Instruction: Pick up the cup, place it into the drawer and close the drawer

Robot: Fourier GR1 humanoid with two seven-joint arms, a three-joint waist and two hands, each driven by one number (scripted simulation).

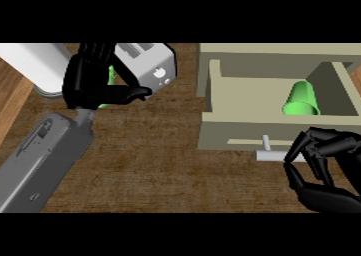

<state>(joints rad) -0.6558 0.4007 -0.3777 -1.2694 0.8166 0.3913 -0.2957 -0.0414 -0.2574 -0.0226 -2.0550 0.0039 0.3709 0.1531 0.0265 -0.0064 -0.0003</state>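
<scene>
Green cup (302, 99) is lying on its side inside the open drawer (212, 90), toward the right, close behind the front panel, so placement looks done and only closing is left. Right hand (323, 165) sits at the drawer front, fingers curled next to the pale handle (270, 154); looks like it touches the handle's end, but I can't confirm a pinch from this angle. Left hand (91, 82) is up at the left over the tabletop (161, 150), fingers curled, thumb sticking out right; there's a sliver of green behind the fingers, can't tell what it is or whether it's held. It overlaps a toaster (150, 62), with a white cylinder (35, 62) further left. Handling guess: cup reads as a rigid, light, smooth-walled plastic cylinder, not fragile, but on its side it'll roll when the drawer moves. If it needed re-gripping, take it across the side wall mid-length, not the rim. For closing: push flat on the drawer front or the handle, steadily, to keep the cup from rolling about inside.
</scene>
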